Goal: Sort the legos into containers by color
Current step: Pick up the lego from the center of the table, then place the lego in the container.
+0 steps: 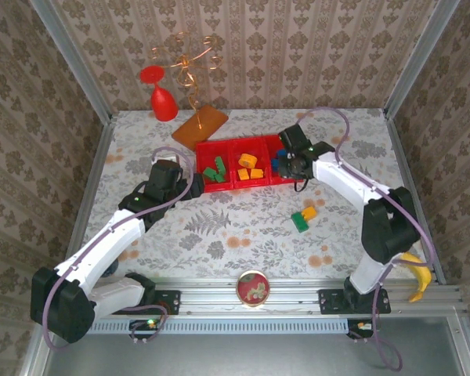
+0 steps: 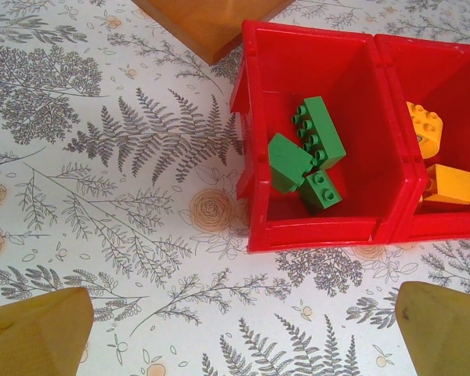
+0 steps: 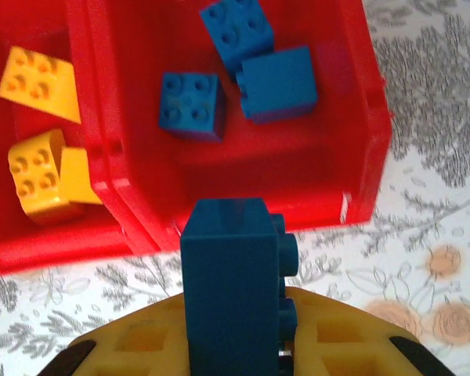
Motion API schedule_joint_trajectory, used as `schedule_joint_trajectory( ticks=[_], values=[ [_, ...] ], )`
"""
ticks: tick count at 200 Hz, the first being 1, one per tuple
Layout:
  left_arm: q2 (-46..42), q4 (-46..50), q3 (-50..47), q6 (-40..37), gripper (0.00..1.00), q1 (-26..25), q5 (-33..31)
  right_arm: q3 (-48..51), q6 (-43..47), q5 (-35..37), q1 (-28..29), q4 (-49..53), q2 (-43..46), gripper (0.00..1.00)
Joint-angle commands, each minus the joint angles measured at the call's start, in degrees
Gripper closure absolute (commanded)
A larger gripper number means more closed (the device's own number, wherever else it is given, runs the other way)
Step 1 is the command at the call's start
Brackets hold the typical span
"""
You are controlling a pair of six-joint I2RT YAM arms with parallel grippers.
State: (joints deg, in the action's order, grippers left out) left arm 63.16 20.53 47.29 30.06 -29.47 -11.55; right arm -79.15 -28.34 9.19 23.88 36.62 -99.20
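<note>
Right wrist | right gripper (image 3: 235, 333) clamps blue brick (image 3: 231, 266) | likely just short of blue bin (image 3: 372, 133) | next: advance, release | left gripper (image 2: 239, 337) agape

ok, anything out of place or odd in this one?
A green brick and a yellow brick sit loose, touching, on the table outside the tray. A banana lies at the near right corner, across the rail. Inside the tray, colors look unmixed.
</note>
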Motion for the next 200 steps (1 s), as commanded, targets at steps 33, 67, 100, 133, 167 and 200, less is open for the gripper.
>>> schedule_joint_trajectory(
  ticks=[33, 67, 100, 133, 167, 200],
  values=[
    [-0.7, 1.1, -0.6, 0.5, 0.0, 0.6, 1.3, -12.2, 3.5, 5.3, -1.2, 4.1, -11.7, 0.75],
    [-1.3, 1.7, -0.9, 0.1, 0.0, 0.6, 1.4, -16.8, 4.0, 6.2, -1.8, 5.3, -15.6, 0.68],
    [-1.0, 1.9, -0.7, -0.3, 0.0, 0.7, 1.5, -17.9, 4.0, 6.4, -2.1, 5.7, -16.0, 0.55],
    [-0.5, 1.6, -0.4, -0.5, 0.0, 0.7, 1.8, -17.7, 3.9, 6.2, -2.1, 6.2, -14.3, 0.48],
    [-0.1, 1.2, 0.1, -1.3, 0.0, 0.7, 2.7, -14.9, 3.0, 5.9, -2.1, 6.6, -10.1, 0.43],
    [0.1, -0.4, 0.3, -3.0, 0.0, 0.1, 4.7, -9.0, 1.3, 6.3, -2.1, 6.7, -4.0, 0.33]
  ],
)
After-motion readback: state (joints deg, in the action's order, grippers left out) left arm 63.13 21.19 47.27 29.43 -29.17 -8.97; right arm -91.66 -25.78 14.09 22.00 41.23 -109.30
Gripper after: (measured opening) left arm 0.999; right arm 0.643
